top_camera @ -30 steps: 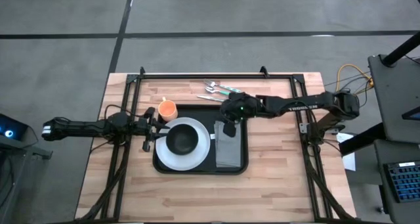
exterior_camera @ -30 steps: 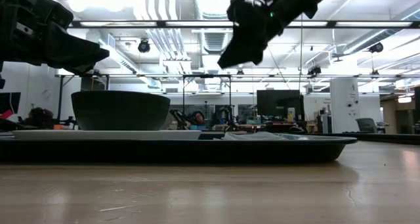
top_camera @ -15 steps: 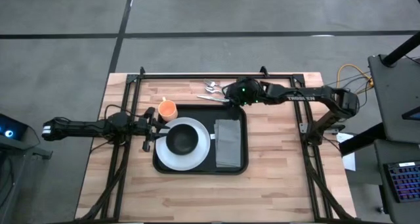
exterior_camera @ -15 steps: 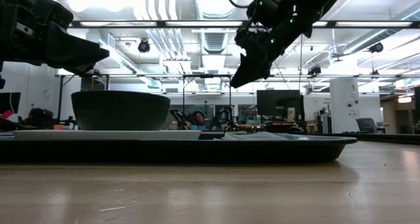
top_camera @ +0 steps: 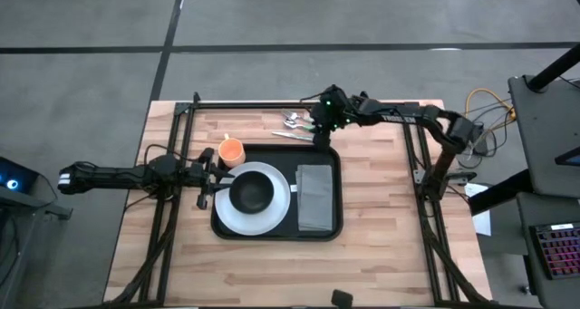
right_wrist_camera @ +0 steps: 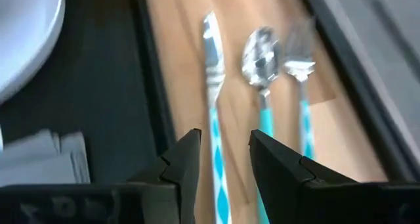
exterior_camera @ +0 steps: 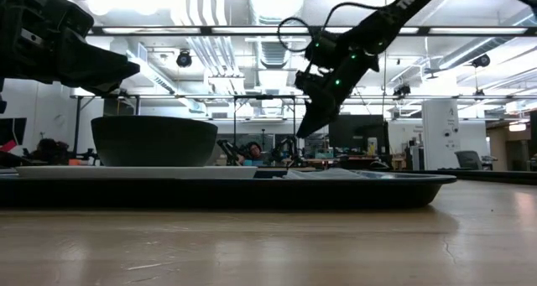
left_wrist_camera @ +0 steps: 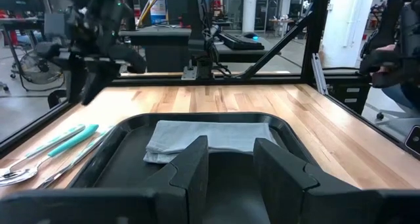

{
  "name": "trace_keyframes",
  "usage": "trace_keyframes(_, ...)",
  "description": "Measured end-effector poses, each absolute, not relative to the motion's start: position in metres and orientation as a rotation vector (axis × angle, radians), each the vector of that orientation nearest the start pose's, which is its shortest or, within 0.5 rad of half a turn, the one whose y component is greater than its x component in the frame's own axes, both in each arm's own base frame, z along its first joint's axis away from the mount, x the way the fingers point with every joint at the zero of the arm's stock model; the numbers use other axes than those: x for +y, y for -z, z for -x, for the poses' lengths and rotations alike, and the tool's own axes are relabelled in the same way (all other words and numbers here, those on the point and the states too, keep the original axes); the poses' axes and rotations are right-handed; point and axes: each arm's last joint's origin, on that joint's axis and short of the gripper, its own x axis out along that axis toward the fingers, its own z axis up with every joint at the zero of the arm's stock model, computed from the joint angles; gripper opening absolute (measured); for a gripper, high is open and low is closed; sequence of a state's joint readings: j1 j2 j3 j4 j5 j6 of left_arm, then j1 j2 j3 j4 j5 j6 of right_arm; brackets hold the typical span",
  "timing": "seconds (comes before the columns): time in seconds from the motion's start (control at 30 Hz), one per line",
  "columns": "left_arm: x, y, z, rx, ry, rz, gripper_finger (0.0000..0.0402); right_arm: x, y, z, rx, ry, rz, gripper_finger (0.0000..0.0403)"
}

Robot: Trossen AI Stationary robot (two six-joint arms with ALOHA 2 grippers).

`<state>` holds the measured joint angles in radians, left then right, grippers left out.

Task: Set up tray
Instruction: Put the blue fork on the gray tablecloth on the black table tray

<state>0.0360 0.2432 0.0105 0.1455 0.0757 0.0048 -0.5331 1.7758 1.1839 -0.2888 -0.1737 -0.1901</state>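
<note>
1. Since a second ago, my right claw (top_camera: 316,130) has swung off the grey napkin (top_camera: 315,197) to the far edge of the desk (top_camera: 381,246), above the cutlery.
2. From its wrist camera I see its fingers (right_wrist_camera: 182,159) parted narrowly with nothing between them; directly under it lie a knife (right_wrist_camera: 212,106), spoon (right_wrist_camera: 260,60) and fork (right_wrist_camera: 298,73) with teal handles, side by side on the wood.
3. My tray (top_camera: 326,231) sits just nearer than that claw, carrying a white plate (top_camera: 276,214) with a dark bowl (top_camera: 252,193) on it and the napkin.
4. My left claw (top_camera: 217,171) waits at the tray's left rim, spread a little, empty, with the orange cup (top_camera: 232,150) just beyond it.
</note>
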Motion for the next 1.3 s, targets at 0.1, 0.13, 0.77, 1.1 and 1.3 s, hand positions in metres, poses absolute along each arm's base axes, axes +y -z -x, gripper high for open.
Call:
trace_keyframes(0.1,0.002,-0.161,-0.112,0.086,0.040,0.000,0.0105,-0.187,-0.193,-0.331,0.942,0.202,-0.110,0.0123)
trace_keyframes(0.13,0.002,-0.161,-0.112,0.086,0.040,0.000,0.0105,-0.189,-0.191,-0.334,0.957,0.192,-0.113,0.0123)
trace_keyframes(0.77,0.002,-0.160,-0.113,0.091,0.040,0.000,0.0105,-0.226,-0.174,-0.373,1.079,0.197,-0.155,0.0123)
trace_keyframes(1.1,0.002,-0.160,-0.113,0.091,0.041,0.000,0.0105,-0.253,-0.170,-0.356,1.099,0.344,-0.225,0.0123)
trace_keyframes(1.3,0.002,-0.160,-0.113,0.091,0.040,0.000,0.0105,-0.264,-0.167,-0.347,1.134,0.358,-0.255,0.0123)
